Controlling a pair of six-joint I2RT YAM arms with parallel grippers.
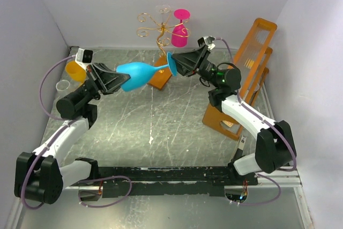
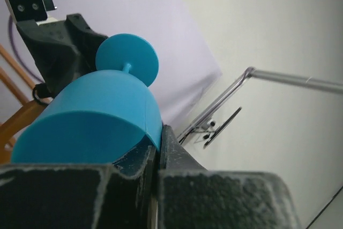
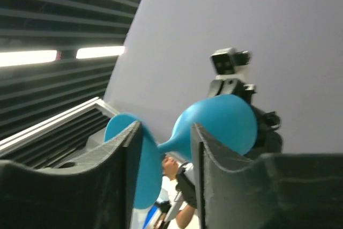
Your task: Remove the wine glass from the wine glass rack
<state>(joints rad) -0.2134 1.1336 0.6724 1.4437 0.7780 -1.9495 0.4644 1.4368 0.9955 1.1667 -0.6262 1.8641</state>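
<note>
A blue wine glass [image 1: 136, 74] lies level in the air between my two grippers, in front of the wine glass rack [image 1: 158, 30]. The rack is gold wire on an orange base [image 1: 159, 77]. My left gripper [image 1: 119, 81] is shut on the rim of the bowl [image 2: 102, 111], one finger inside and one outside [image 2: 155, 143]. My right gripper [image 1: 177, 64] is open, its fingertips at the underside of the foot [image 3: 147, 159]. A pink wine glass [image 1: 180, 33] hangs on the rack.
A big orange frame with clear panels [image 1: 246, 68] leans at the right, close behind my right arm. An orange cup [image 1: 75, 71] and a small clear cup [image 1: 63, 85] stand at the far left. A clear glass [image 1: 163, 10] hangs at the top of the rack.
</note>
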